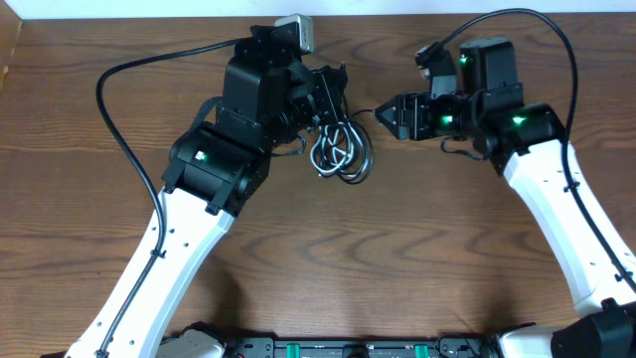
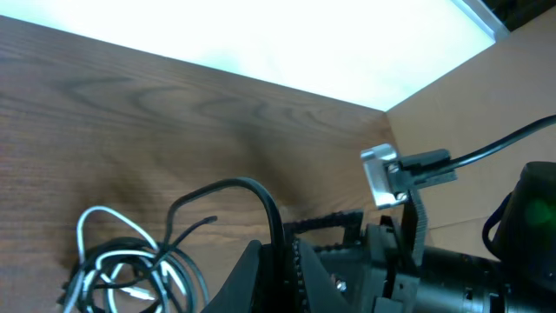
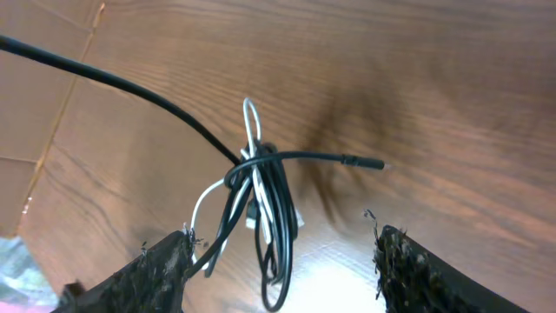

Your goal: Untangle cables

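Left arm [image 1: 189, 229] comes up from the near-left edge, elbow bent, wrist angled in toward desk [image 1: 417, 249] centre. Right arm [image 1: 566, 199] comes from near-right, forearm going up, wrist turned hard left so it points at the other arm. The tips of the two are near each other but apart.

Count: 2 arms, 2 grippers, 1 tangled bundle. In it 1 white cord [image 3: 250, 122]. The black strands overlap too much to count. 1 black plug end [image 3: 369, 163] sticks out free to the side.

Left gripper [image 1: 326, 91]: narrow. In the left wrist view the jaws sit nearly together with a black strand arcing up and dropping in between them, so it looks pinched on the cables [image 1: 340, 151].

Right gripper [image 1: 381, 116]: wide, nothing held. Its fingers [image 3: 165, 269] frame the bundle in the right wrist view without touching it.

Cables sit at desk centre, just below the left gripper and left of the right one. Thin cords, several loops wound through a tight knot. The white loop pokes out on top, and one black strand runs taut out of the knot toward the frame edge.
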You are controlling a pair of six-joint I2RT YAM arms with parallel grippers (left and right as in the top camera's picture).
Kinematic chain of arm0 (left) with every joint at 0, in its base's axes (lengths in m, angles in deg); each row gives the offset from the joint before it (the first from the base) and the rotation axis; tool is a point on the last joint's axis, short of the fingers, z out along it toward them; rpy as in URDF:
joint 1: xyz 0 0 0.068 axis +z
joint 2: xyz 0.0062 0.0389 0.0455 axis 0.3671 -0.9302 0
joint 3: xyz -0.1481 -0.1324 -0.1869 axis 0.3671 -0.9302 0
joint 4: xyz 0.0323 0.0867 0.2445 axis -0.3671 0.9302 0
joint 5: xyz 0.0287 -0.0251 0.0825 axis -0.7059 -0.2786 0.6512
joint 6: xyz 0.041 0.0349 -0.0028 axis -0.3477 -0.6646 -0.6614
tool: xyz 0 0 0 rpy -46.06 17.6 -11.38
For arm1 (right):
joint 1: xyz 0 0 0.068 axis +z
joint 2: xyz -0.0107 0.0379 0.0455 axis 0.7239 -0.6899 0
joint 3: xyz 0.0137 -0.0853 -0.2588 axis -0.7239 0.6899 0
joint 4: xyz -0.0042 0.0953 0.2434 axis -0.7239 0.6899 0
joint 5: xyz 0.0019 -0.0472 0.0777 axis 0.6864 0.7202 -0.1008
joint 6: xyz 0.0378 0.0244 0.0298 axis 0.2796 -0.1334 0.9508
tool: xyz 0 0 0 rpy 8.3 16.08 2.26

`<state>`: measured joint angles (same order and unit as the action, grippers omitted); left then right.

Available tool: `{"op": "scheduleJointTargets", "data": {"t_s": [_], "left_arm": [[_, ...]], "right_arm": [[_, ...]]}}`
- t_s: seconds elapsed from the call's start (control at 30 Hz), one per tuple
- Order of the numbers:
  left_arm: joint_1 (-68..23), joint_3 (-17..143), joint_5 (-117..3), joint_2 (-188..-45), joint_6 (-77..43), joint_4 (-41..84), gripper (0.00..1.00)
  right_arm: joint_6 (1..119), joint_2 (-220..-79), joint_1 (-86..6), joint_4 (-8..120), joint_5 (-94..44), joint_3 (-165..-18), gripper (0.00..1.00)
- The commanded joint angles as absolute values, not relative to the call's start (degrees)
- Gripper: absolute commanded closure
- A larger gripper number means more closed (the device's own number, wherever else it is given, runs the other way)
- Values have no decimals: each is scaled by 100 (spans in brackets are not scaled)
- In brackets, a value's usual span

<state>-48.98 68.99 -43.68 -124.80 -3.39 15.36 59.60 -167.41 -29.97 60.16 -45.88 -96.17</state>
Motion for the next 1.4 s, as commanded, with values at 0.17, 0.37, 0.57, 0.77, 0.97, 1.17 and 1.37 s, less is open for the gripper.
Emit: {"op": "scheduleJointTargets", "data": {"t_s": [0.17, 0.37, 0.57, 0.77, 0.97, 1.17, 1.37], "left_arm": [[-4894, 6951, -3594, -12450, -262, 1619, 92], [-4894, 6951, -2482, -12448, 1014, 1638, 93], [-4896, 6951, -2425, -12450, 1233, 1656, 92], [-4896, 6951, -2847, -12450, 1230, 1682, 92], [-4896, 6951, -3046, -12450, 1233, 1687, 92], [-4902, 6951, -3113, -12450, 1233, 1721, 92], [-4900, 6951, -3177, -12450, 1230, 1785, 92]], "right_arm": [[5339, -16841, -2685, 5986, -5060, -9690, 29], [3982, -16695, -2953, 6007, -6306, -9690, 23], [3136, -16675, -2938, 6005, -7147, -9690, 11], [2893, -16688, -2606, 5846, -6784, -9690, 12], [3547, -16697, -2274, 5301, -5722, -9690, 25], [4156, -16704, -2147, 4773, -5130, -9690, 38], [4541, -16708, -2116, 4604, -4874, -9690, 81]]}}
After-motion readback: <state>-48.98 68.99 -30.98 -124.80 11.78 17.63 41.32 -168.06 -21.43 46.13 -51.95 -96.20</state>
